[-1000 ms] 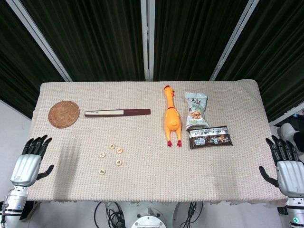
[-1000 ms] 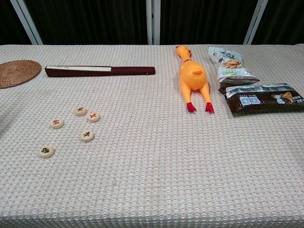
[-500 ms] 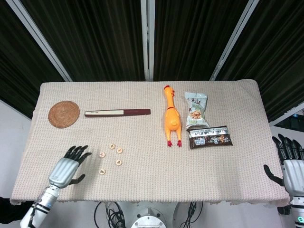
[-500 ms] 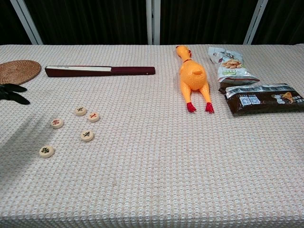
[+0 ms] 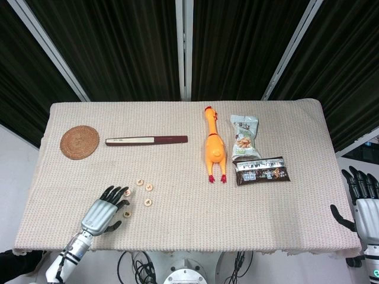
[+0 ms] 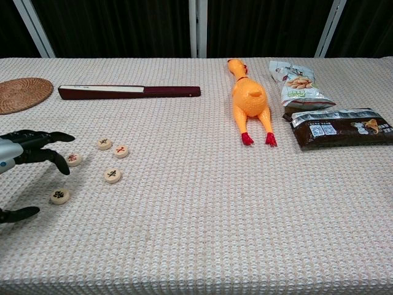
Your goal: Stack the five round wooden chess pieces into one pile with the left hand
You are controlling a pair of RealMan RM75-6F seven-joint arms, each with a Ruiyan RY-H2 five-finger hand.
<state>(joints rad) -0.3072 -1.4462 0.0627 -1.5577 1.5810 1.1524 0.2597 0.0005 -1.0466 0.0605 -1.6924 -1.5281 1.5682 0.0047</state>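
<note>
Five small round wooden chess pieces (image 6: 92,165) lie loose and flat on the cloth-covered counter (image 6: 202,233), near its left front, none yet on top of another — a close pair at the back, one to their left, one nearer the middle, one alone at the front. From where I stand, the left hand (image 5: 105,213) hangs over the two leftmost discs with its dark fingers (image 6: 44,146) spread and curved downward, holding nothing; whether a fingertip brushes a piece I cannot tell. To do this step well, it should settle on one outlying disc, probably the lone front one, and pinch it by its rim between thumb and a fingertip without nudging the neighbours, then lift it straight up before carrying it over a chosen base piece. A flat, centred release matters — a tilted disc would slide off. The right hand (image 5: 363,207) sits off the counter's far right edge, fingers apart and empty. A yellow rubber chicken (image 6: 250,101) lies well clear of the work.
</note>
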